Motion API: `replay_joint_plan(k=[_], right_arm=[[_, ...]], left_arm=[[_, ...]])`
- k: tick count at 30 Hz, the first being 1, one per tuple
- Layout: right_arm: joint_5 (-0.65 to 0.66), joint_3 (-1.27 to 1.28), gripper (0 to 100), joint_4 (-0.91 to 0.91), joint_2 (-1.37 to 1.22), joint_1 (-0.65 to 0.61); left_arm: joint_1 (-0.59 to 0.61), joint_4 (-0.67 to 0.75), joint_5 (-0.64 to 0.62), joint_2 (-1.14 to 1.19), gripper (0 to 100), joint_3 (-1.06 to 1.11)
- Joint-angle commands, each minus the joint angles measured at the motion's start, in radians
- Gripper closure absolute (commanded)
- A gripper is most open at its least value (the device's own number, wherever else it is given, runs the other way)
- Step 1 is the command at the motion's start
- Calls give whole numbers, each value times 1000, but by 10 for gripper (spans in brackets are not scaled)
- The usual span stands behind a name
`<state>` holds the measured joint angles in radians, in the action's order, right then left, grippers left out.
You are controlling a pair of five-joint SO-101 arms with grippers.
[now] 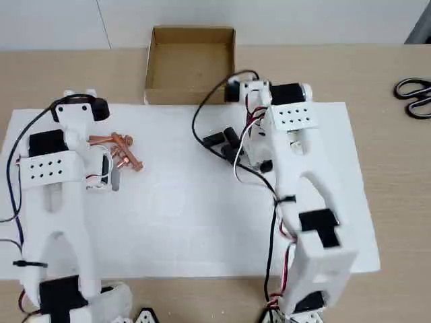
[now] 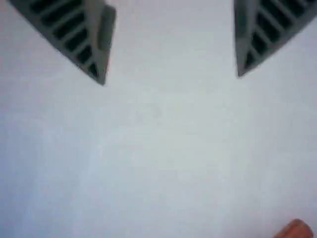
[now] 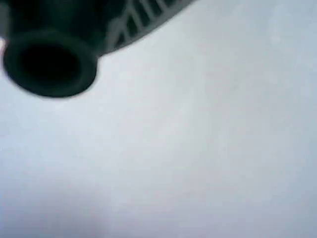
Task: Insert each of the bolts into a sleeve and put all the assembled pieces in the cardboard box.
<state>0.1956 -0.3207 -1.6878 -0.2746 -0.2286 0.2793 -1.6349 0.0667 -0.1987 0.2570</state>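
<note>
So you've got the light wooden counter (image 1: 390, 168) with a big white paper sheet (image 1: 182, 215) spread over most of it, and both white arms sit on the near side of that sheet. Your left arm (image 1: 54, 168) is over the sheet's left part and your right arm (image 1: 303, 155) over its right part.

The open brown cardboard box (image 1: 168, 95) is at the far edge of the sheet, roughly between the two arms. There are no assembled pieces inside it. A pair of dark-handled scissors (image 1: 414, 96) lies well off to the right on bare wood.

The task stuff: the little heap of copper-coloured bolts (image 1: 121, 149) is on the sheet just beside your left arm's head. A few short black tubular sleeves (image 1: 222, 140) lie loose on the sheet just left of your right arm, tangled in with its cables.

The left gripper (image 2: 171, 78) hangs low over plain sheet with its jaws wide apart and nothing between them. The tip of one copper bolt (image 2: 295, 229) pokes into the corner of its wrist view, clear of the jaws.

The right gripper (image 3: 74, 44) is blurry up close, but it looks like the jaws are clamped on one black sleeve (image 3: 49, 64). Its hollow end faces the wrist camera, and it's lifted a bit off the sheet.
</note>
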Motion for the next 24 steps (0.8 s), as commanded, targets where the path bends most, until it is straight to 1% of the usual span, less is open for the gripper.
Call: replay_joint_plan(k=[1,4,8,11,13,15,21,24], right_arm=[[11,-20,995,-22,117,19],[6,-20,995,-19,117,35],[5,-18,995,-18,117,36],[5,-18,995,-18,117,36],[5,-18,995,-18,117,36],[3,-18,995,-18,117,36],[2,-18,995,-13,117,31],[2,-18,995,-13,117,30]], left_arm=[[-14,-60,6,94,840,-165],[-54,-115,0,279,840,-343],[-95,-117,-2,525,840,-585],[-66,-120,-48,646,840,-742],[-26,-120,-57,677,840,-785],[3,-120,5,692,840,-786],[66,-118,319,704,840,-765],[66,-114,428,720,840,-771]])
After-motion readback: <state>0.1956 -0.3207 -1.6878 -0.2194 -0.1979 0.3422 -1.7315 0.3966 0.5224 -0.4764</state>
